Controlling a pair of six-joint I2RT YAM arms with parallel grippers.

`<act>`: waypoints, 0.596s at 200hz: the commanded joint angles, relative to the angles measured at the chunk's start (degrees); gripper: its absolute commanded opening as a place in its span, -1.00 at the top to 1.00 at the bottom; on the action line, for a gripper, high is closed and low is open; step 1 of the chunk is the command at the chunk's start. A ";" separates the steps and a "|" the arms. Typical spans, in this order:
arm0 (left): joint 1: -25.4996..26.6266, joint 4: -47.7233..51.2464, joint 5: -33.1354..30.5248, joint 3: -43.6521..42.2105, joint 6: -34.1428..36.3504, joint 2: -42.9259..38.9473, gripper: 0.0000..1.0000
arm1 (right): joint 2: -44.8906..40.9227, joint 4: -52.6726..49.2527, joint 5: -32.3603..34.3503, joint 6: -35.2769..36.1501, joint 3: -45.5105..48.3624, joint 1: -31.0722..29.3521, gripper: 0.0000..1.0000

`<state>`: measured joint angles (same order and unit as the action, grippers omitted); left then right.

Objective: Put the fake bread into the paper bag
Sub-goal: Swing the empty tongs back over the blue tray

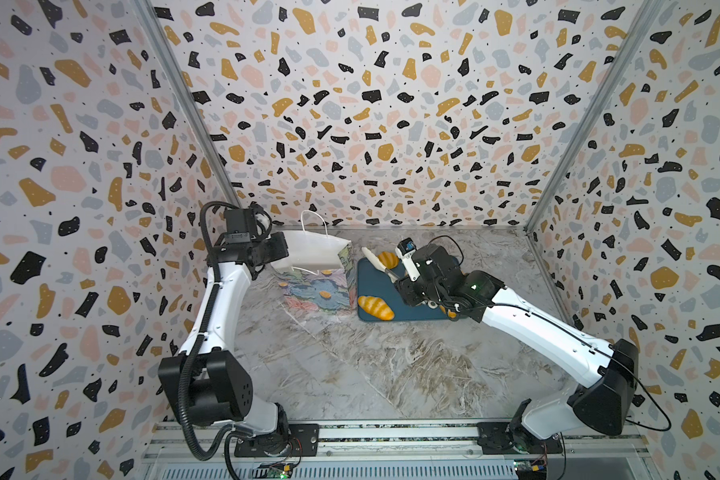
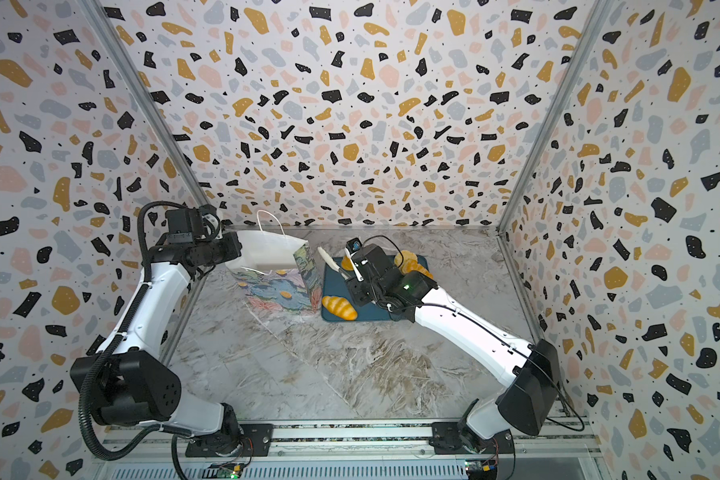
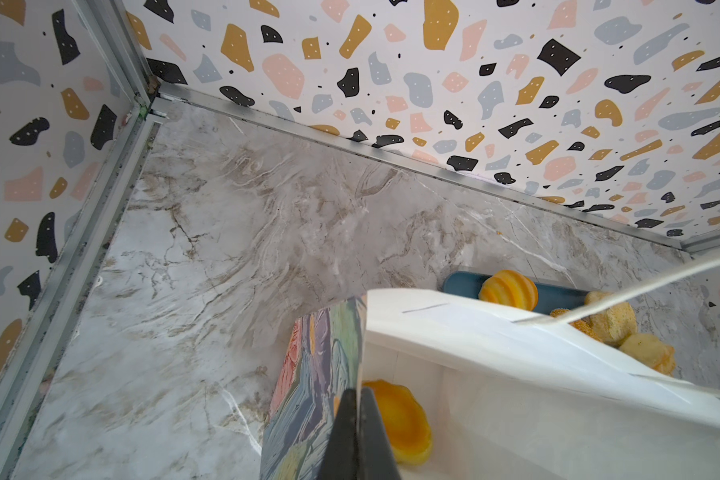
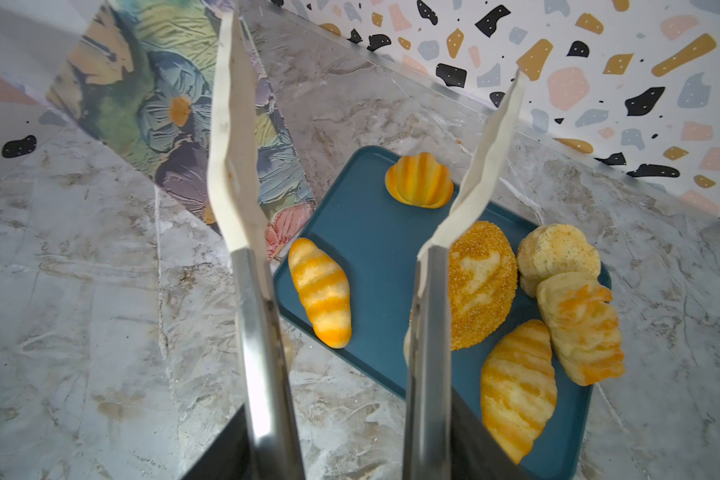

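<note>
The paper bag (image 1: 316, 286) (image 2: 275, 291) stands upright left of the tray, its white inside open to above. My left gripper (image 3: 356, 399) (image 1: 272, 262) is shut on the bag's left wall at the rim. One round orange fake bread (image 3: 400, 419) lies inside the bag. Several more lie on the dark-blue tray (image 4: 371, 232) (image 1: 373, 276): a striped roll (image 4: 321, 291) (image 1: 376, 307), a shell bun (image 4: 418, 179), a seeded loaf (image 4: 481, 286). My right gripper (image 4: 346, 415) (image 1: 408, 286) is holding metal tongs (image 4: 235, 166). The tongs' white tips stand apart above the tray, nothing between them.
The bag's white cord handle (image 1: 314, 222) sticks up near the back wall. Patterned walls close in the marble table (image 1: 371, 365) on three sides. The bag and tray stand almost touching. Two pale bumpy buns (image 4: 558, 253) and another striped roll (image 4: 516, 382) crowd the tray's right end.
</note>
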<state>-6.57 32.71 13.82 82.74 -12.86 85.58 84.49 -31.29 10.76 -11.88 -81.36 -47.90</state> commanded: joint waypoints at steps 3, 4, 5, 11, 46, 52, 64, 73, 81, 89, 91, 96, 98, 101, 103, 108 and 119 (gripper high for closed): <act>0.03 -1.21 -0.36 -0.45 0.03 -1.29 1.00 | -0.98 1.58 -0.33 1.96 -0.56 1.23 -0.19; 0.00 -1.27 -0.37 -0.51 0.03 -1.38 1.00 | -0.94 1.58 -0.32 2.04 -0.60 1.28 -0.19; 0.03 -1.35 -0.46 -0.53 0.03 -1.43 1.00 | -0.88 1.58 -0.31 2.04 -0.57 1.34 -0.19; -0.02 -1.70 -0.56 -0.78 -0.04 -1.55 1.00 | -0.50 1.27 -0.30 2.24 -0.68 1.68 -0.19; -0.02 -0.72 0.15 -0.12 0.03 -0.55 1.00 | 2.02 0.36 0.25 3.86 -1.54 2.72 -0.20; 0.01 -0.74 -0.04 -0.20 0.03 -0.71 1.00 | 2.30 0.22 0.37 4.19 -1.52 2.81 -0.20; -0.02 -1.04 -0.79 -0.52 0.03 -1.15 1.00 | 2.72 0.09 0.18 4.70 -1.43 3.18 -0.21; -0.02 -1.00 -1.08 -0.43 -0.02 -1.18 1.00 | 3.08 -0.03 -0.14 5.15 -1.34 3.54 -0.21; -0.07 -0.90 -1.02 -0.47 -0.04 -1.19 1.00 | 3.48 -0.17 -0.39 5.37 -1.47 3.90 -0.21; -0.10 -0.94 -0.82 -0.37 0.01 -1.19 1.00 | 3.91 -0.41 -0.72 5.46 -1.60 4.18 -0.21; -0.11 -0.90 -0.88 -0.34 0.03 -1.18 1.00 | 3.97 -0.48 -0.81 5.48 -1.65 4.25 -0.21; -0.10 -0.79 -0.82 -0.38 -0.03 -1.19 1.00 | 4.17 -0.52 -1.12 5.61 -1.74 4.42 -0.21; -0.06 -0.80 -0.82 -0.38 0.02 -1.25 1.00 | 4.25 -0.53 -1.28 5.63 -1.77 4.47 -0.21; -0.09 -0.80 -0.88 -0.42 0.03 -1.25 1.00 | 4.31 -0.53 -1.43 5.73 -1.78 4.56 -0.21; -0.11 -0.80 -0.97 -0.44 0.03 -1.26 1.00 | 4.42 -0.53 -1.55 5.77 -1.78 4.63 -0.21; -0.11 -0.89 -0.99 -0.46 0.03 -1.34 1.00 | 4.57 -0.53 -2.06 5.90 -1.78 4.72 -0.21; -0.11 -1.06 -1.13 -0.56 -0.02 -1.45 1.00 | 5.10 -0.69 -3.19 6.22 -2.06 5.30 -0.21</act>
<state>-6.59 32.71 12.99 82.72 -12.86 85.56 89.86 -31.88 9.56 -6.98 -81.36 -43.64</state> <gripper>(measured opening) 0.046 0.605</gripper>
